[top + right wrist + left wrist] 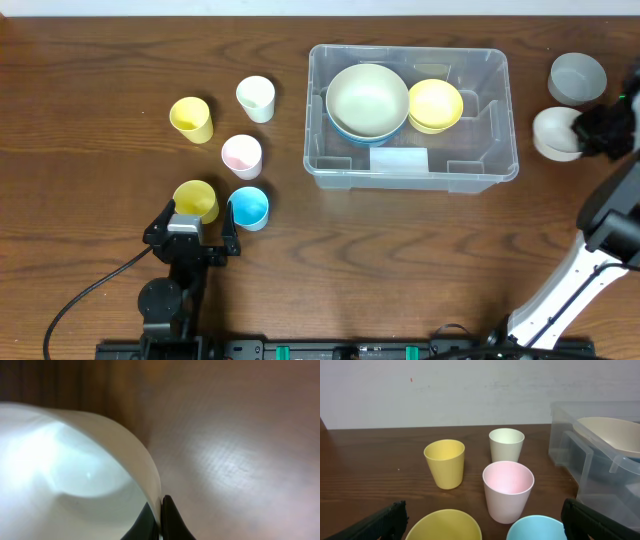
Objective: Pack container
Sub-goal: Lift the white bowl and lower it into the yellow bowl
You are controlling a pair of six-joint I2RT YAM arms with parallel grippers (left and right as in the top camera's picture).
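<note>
The right pincer (592, 128) is clamped on the white bowl's (553, 135) rim by the tabletop's right edge. The container (485, 140) sits just beside it, toward the middle. The left pincer (195, 232) gapes apart.

A dark brown wooden table (90, 60) with fine grain fills the overhead view. In the left wrist view a plain off-white wall (470, 390) rises behind its far edge at 12 o'clock. Soft light sheens the wood.
</note>
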